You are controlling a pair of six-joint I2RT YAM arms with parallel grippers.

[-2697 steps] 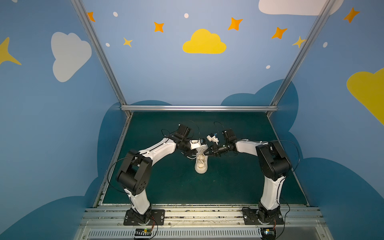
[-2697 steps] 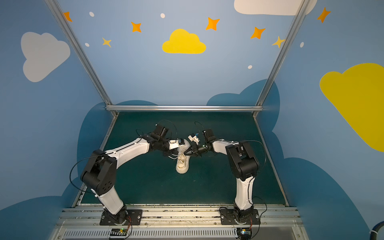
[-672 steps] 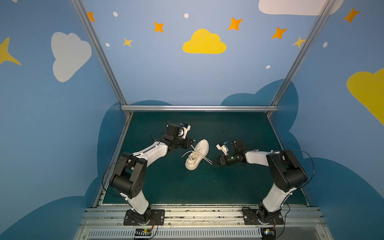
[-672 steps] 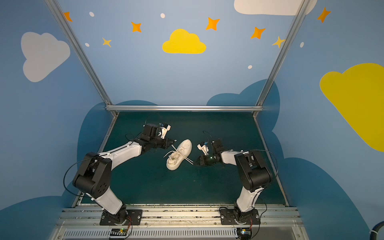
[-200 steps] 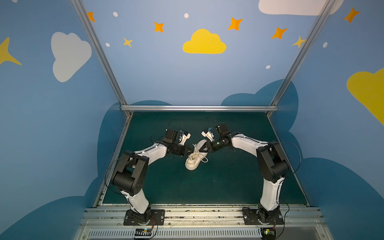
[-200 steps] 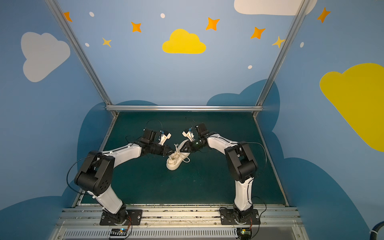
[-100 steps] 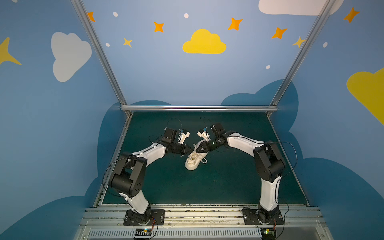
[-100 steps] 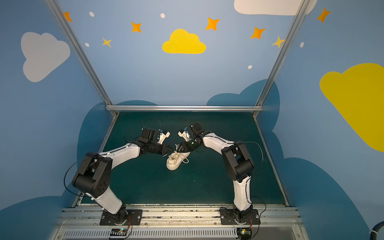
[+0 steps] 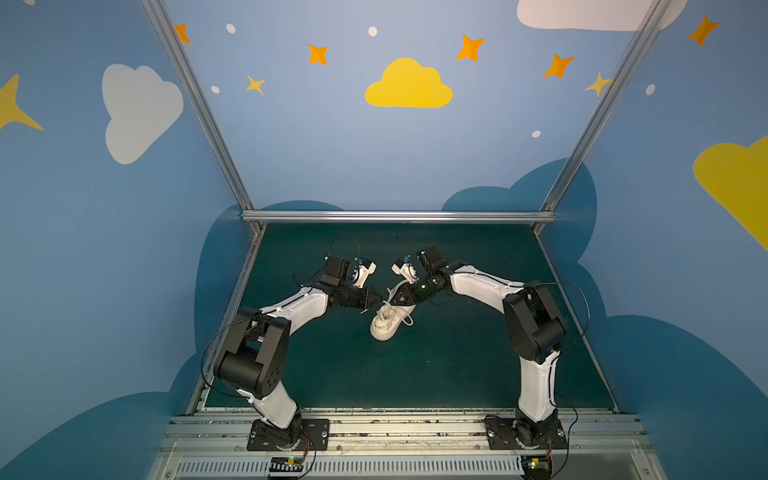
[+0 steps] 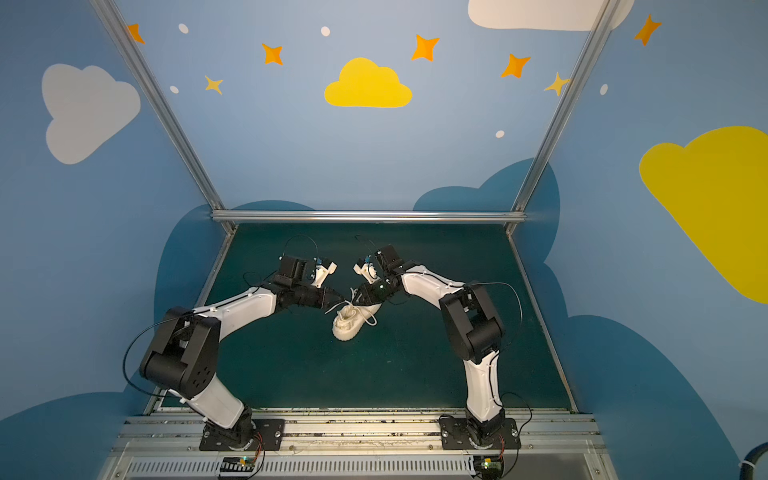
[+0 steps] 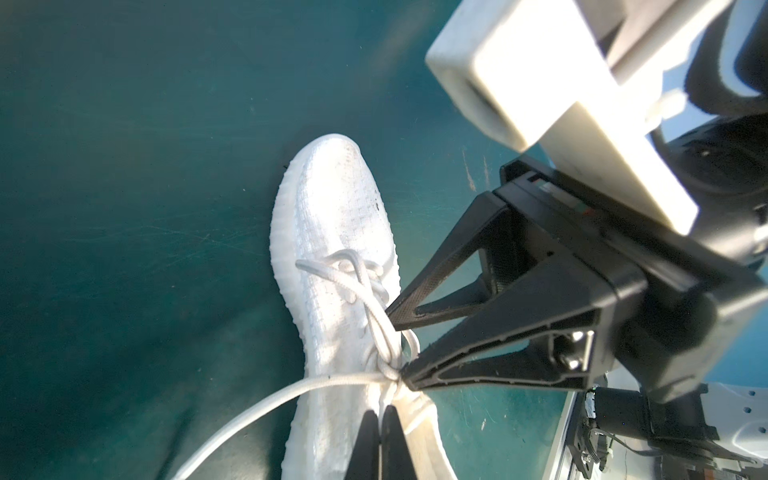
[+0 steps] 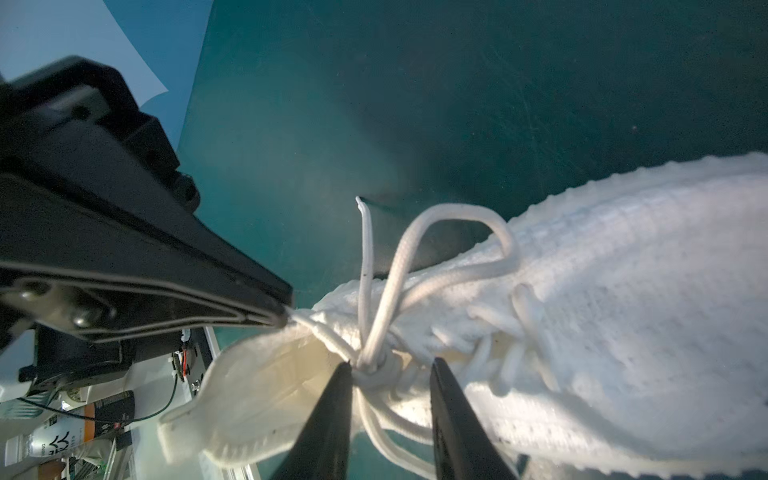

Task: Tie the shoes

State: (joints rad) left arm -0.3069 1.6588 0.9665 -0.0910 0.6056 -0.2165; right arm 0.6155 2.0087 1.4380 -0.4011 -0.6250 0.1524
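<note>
Pointing heel-first toward the near left, the sneaker [image 9: 386, 326] lies diagonally; left gripper [image 9: 377, 298] pinches lace [image 12: 322, 332], right gripper [image 9: 393, 298] parted.

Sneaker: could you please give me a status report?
Left gripper shut on lace. Right gripper open, straddling the knot. Sneaker flat on mat. Nothing in the way.

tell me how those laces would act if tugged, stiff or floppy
Likely floppy: the laces curl in loose loops. Probably grippy, not slick, being woven cord. The small knit sneaker looks light, so a tug may drag it.
</note>
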